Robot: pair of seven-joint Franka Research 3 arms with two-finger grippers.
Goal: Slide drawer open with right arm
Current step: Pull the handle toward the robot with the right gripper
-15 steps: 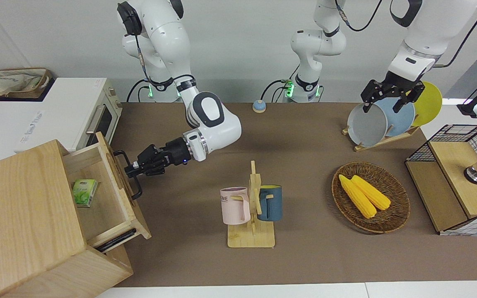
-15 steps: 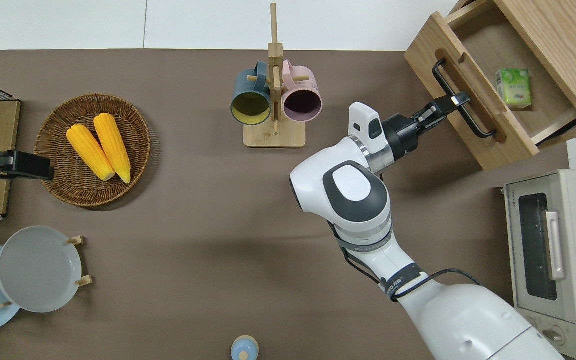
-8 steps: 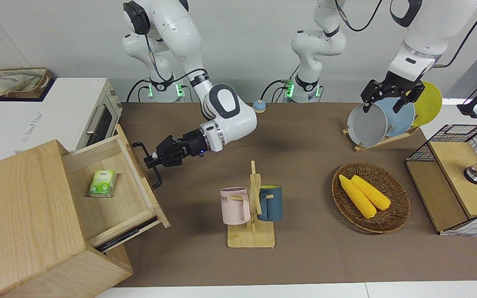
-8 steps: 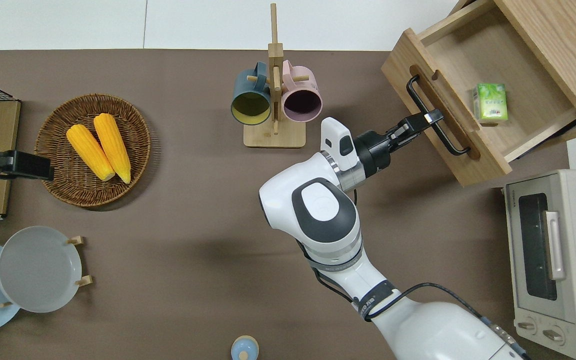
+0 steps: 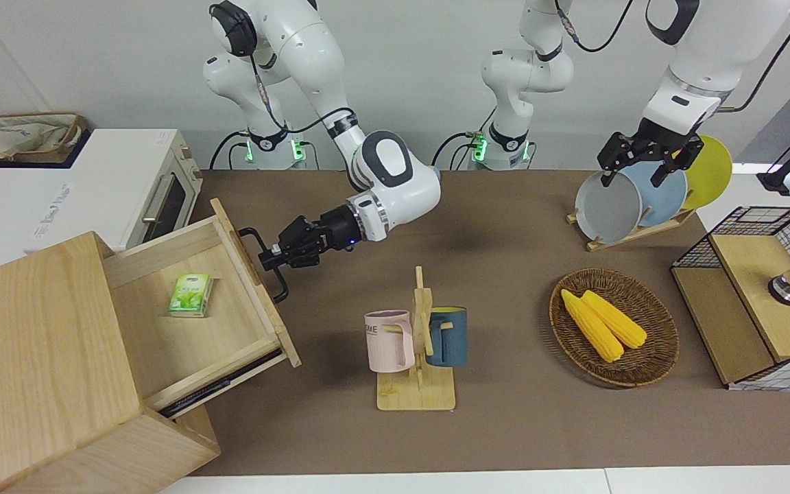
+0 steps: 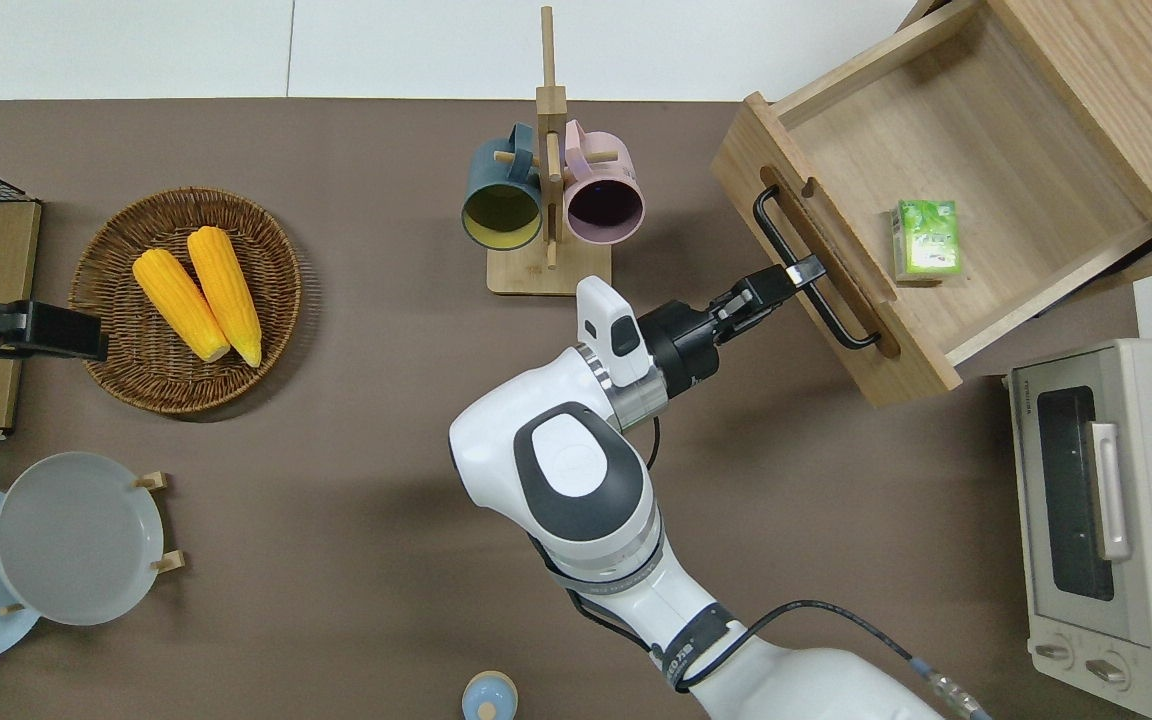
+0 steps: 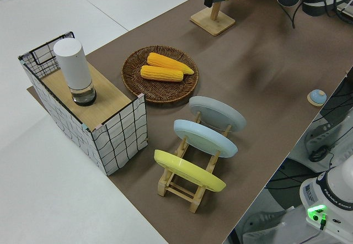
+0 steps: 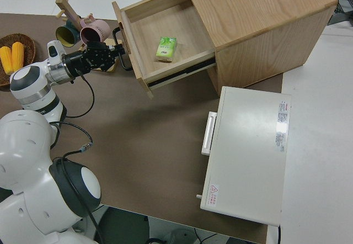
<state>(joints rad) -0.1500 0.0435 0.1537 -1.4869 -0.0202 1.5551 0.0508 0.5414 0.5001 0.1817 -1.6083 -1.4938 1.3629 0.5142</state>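
The drawer (image 6: pixel 946 200) stands drawn far out of the pale-wood box (image 5: pixel 31 370) at the right arm's end of the counter (image 6: pixel 356 420); a small green pack (image 6: pixel 924 237) lies on its floor. The right pincer (image 6: pixel 804 272) is pinched on the black bar handle (image 6: pixel 814 270) at the drawer's front. The left arm is parked. Judgement: the opening is mostly done; remaining is any last travel, then release.

Bright, even overhead light — a soft shadow pools on the surface (image 6: pixel 336 420) under the right end effector (image 6: pixel 804 271); frames sharp.
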